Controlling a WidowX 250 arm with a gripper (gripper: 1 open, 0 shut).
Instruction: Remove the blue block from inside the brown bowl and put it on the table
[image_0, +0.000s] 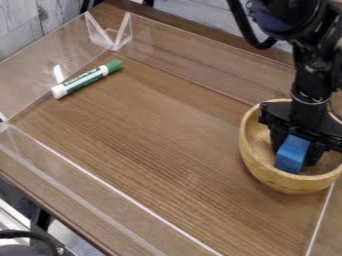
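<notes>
The brown bowl (255, 162) sits on the table (160, 135) at the right edge. Standing upright inside it is the blue block (294, 152). My gripper (297, 160) points down into the bowl, its black fingers (273, 138) straddling the block, one close on each side. I cannot make out whether the fingers press on the block or stand just off it. The block's lower end is hidden behind the bowl's near wall.
A green and white marker (87, 78) lies at the far left of the table. Low clear acrylic walls (80, 205) edge the table, with an angled clear piece (114, 35) at the back. The bowl sits close to the right wall.
</notes>
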